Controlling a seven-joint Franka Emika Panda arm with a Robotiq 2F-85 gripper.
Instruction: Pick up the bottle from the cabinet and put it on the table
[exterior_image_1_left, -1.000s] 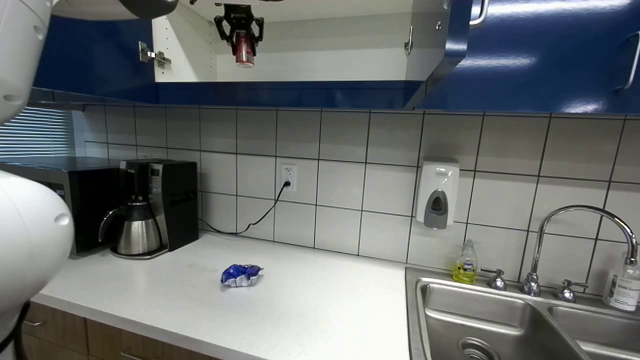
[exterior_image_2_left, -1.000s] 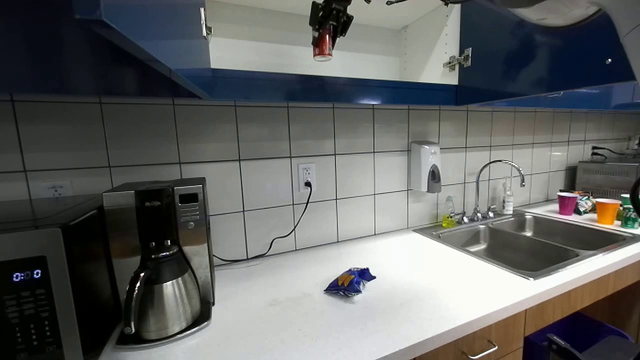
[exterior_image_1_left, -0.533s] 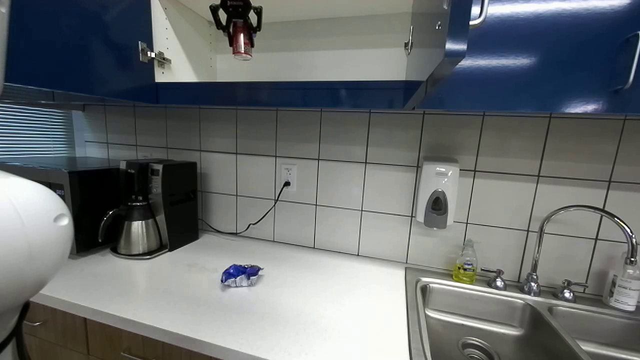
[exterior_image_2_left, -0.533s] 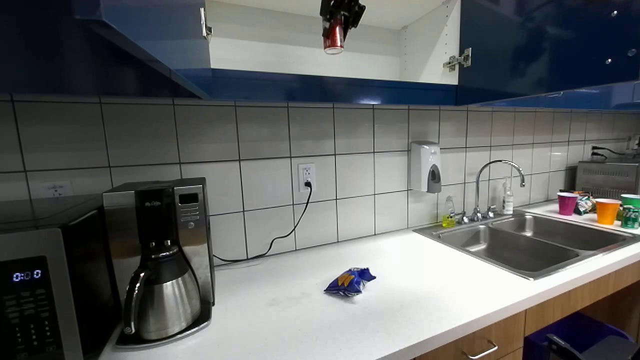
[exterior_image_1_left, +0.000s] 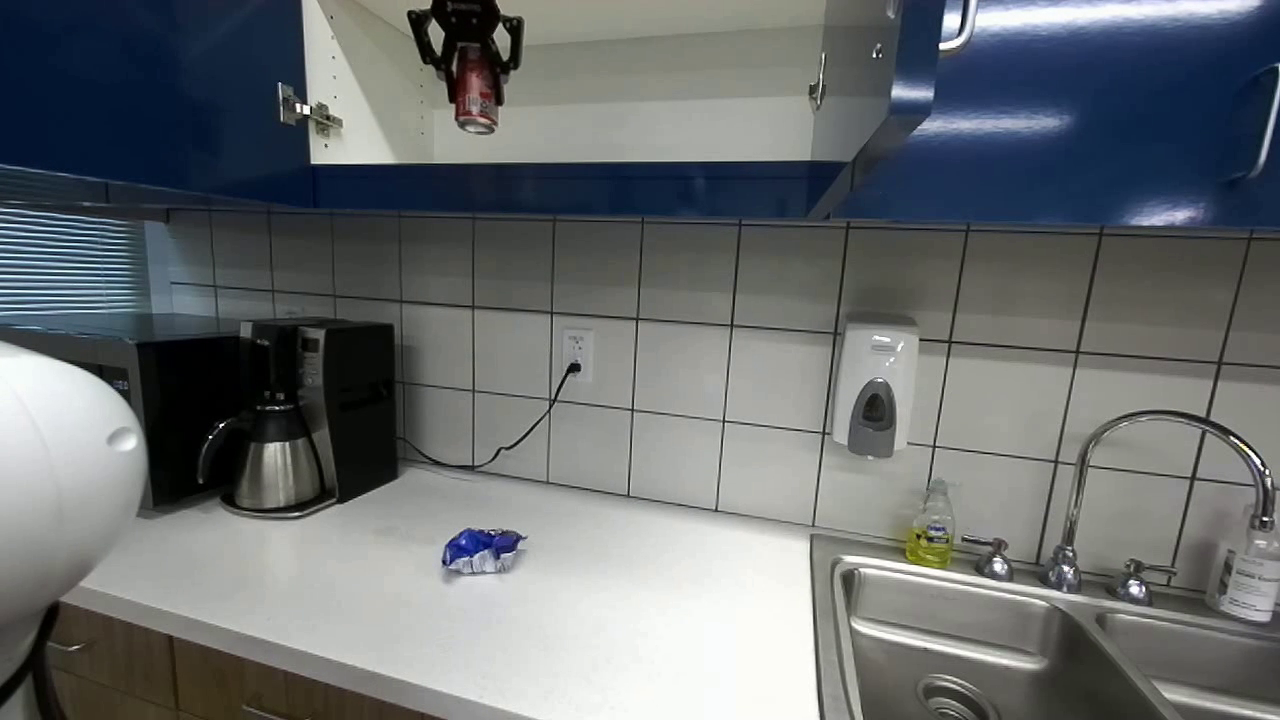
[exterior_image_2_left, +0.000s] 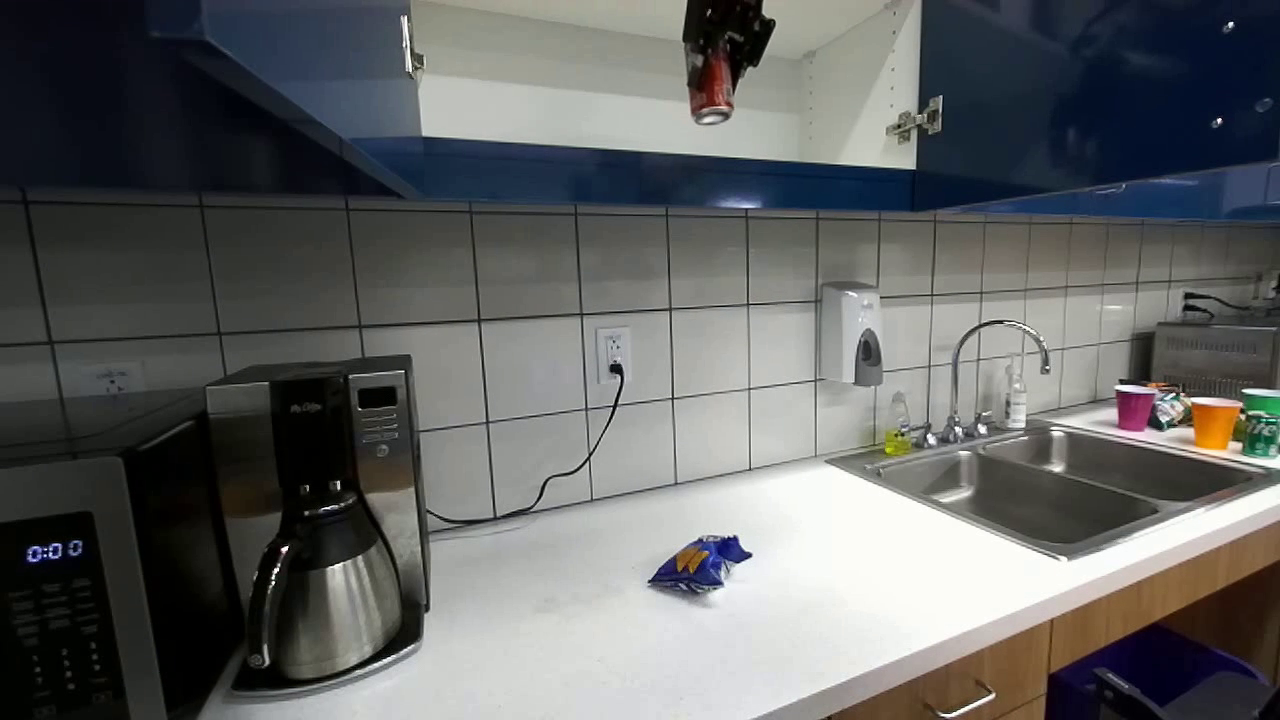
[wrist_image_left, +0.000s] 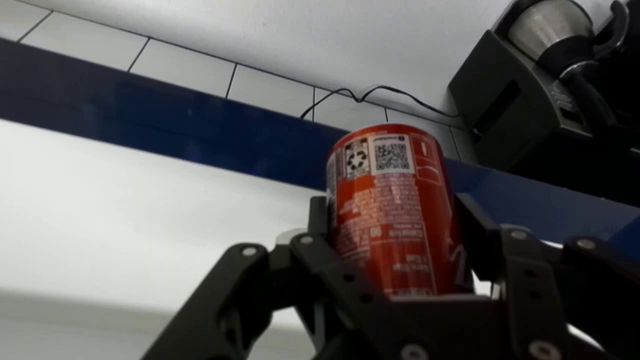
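The bottle is a small red can with a pale end pointing down. It shows in both exterior views (exterior_image_1_left: 475, 95) (exterior_image_2_left: 713, 95) and large in the wrist view (wrist_image_left: 390, 210). My gripper (exterior_image_1_left: 476, 85) is shut on it, one black finger on each side; this also shows in an exterior view (exterior_image_2_left: 714, 72) and the wrist view (wrist_image_left: 392, 220). The can hangs slightly tilted in the air, before the open cabinet and above its blue lower edge (exterior_image_1_left: 580, 187) (exterior_image_2_left: 660, 182). The white table (exterior_image_1_left: 640, 620) (exterior_image_2_left: 560, 640) lies well below; part shows in the wrist view (wrist_image_left: 350, 40).
A blue crumpled wrapper (exterior_image_1_left: 483, 551) (exterior_image_2_left: 700, 563) lies mid-table. The coffee maker (exterior_image_1_left: 350, 410) (exterior_image_2_left: 320, 520) and microwave (exterior_image_2_left: 90, 540) stand at one end, the steel sink (exterior_image_1_left: 828, 620) (exterior_image_2_left: 1060, 548) at the other. Open cabinet doors (exterior_image_1_left: 880, 90) (exterior_image_2_left: 300, 80) flank the opening.
The gripper with the can has moved sideways and outward, looking larger; it rose slightly, then came down slightly. Arm links have left the top corners of both exterior views.
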